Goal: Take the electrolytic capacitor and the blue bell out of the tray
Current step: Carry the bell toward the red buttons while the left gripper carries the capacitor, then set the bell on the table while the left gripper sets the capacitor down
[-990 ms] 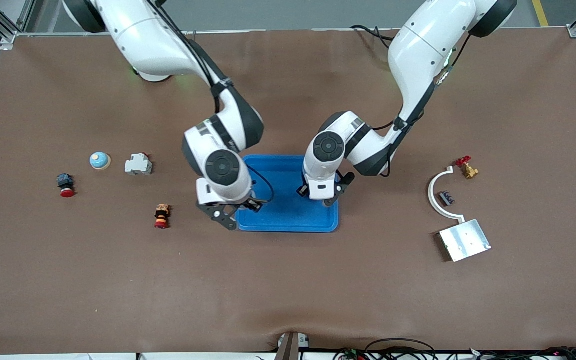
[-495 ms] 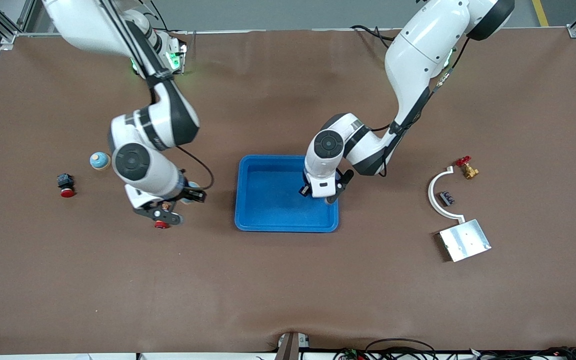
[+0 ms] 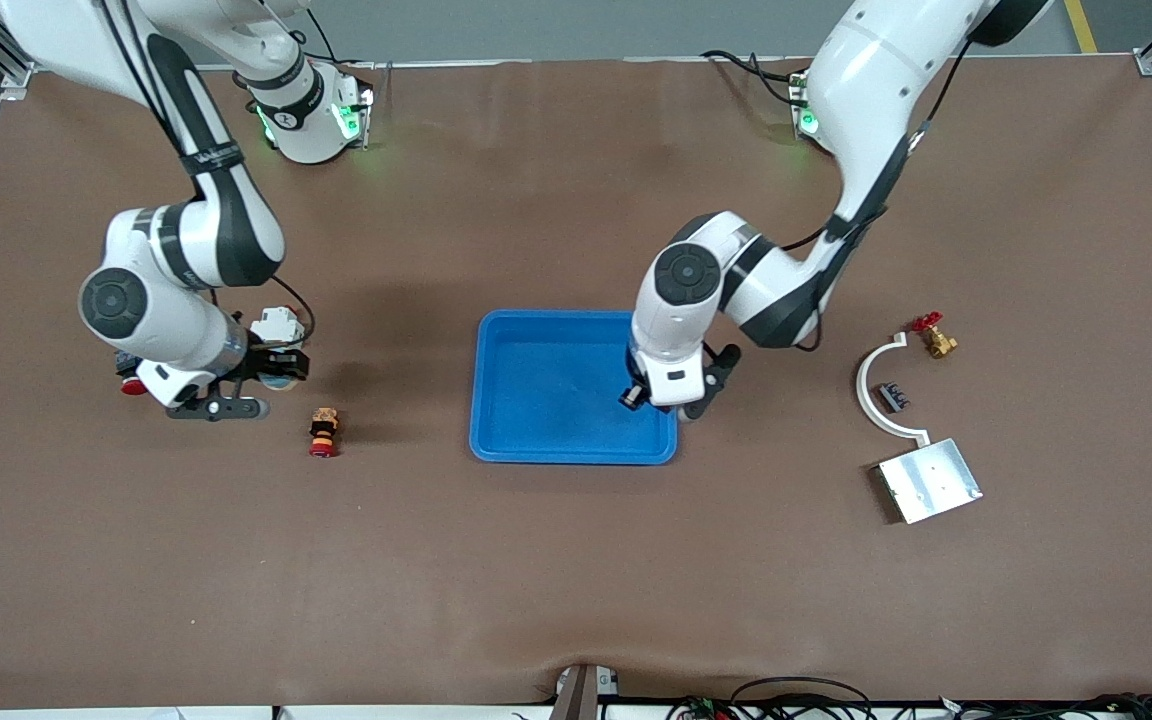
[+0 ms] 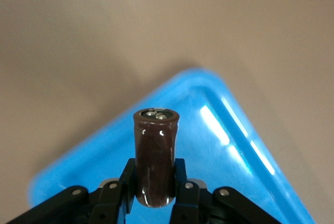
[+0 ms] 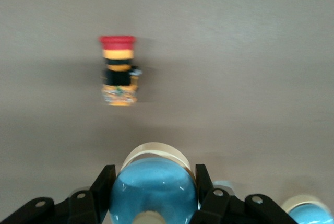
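My left gripper (image 3: 663,403) is shut on a dark brown capacitor (image 4: 155,153), upright between the fingers. It hangs over the blue tray (image 3: 576,457) at the corner toward the left arm's end; the tray floor (image 4: 229,151) shows below it. My right gripper (image 3: 254,386) is shut on a light blue bell (image 5: 152,190) with a cream base, low over the table near the right arm's end. A second blue dome with a cream rim (image 5: 309,214) shows at the edge of the right wrist view; the right arm hides it in the front view.
A red and yellow push button (image 3: 323,432) lies close by the right gripper, also seen in the right wrist view (image 5: 119,70). A white breaker (image 3: 274,324) and a black and red button (image 3: 129,381) are beside it. A white curved bracket (image 3: 874,398), metal plate (image 3: 929,480) and brass valve (image 3: 934,338) lie toward the left arm's end.
My right arm has swung from the tray's corner to the right arm's end of the table with the bell. My left gripper has shifted slightly toward the left arm's end with the capacitor.
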Action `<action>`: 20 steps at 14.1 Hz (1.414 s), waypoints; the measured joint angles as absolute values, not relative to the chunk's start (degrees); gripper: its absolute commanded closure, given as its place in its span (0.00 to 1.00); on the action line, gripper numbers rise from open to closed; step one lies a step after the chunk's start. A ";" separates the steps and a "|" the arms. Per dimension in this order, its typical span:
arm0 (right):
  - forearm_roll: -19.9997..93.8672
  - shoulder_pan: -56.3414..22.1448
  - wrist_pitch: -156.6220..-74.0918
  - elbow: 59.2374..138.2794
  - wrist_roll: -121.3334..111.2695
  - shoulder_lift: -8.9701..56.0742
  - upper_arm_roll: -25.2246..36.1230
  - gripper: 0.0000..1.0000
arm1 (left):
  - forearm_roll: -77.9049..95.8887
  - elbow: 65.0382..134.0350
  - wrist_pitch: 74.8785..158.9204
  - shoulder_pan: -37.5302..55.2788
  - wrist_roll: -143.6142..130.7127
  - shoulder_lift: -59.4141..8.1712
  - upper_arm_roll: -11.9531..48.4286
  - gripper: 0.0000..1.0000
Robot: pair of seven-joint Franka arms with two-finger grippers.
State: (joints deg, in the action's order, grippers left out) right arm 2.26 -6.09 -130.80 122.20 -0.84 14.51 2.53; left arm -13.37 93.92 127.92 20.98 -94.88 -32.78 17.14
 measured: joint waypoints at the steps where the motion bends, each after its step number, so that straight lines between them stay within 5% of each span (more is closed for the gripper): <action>1: 2.25 -4.40 -132.48 123.68 -3.98 14.32 2.55 1.00 | -13.37 93.99 124.95 19.48 -91.96 -30.85 17.11 1.00; 7: 2.15 2.56 -141.67 127.52 -19.69 15.07 2.58 1.00 | -13.38 99.97 119.30 8.97 -73.63 -26.51 17.22 1.00; 15: 2.09 6.20 -157.11 128.32 -25.71 25.82 2.23 1.00 | -13.60 118.05 118.30 -6.31 -45.65 -14.33 17.23 1.00; 20: 2.08 5.91 -157.53 128.37 -24.38 25.91 2.12 1.00 | -13.61 123.68 126.79 -15.34 -32.80 -15.56 17.14 1.00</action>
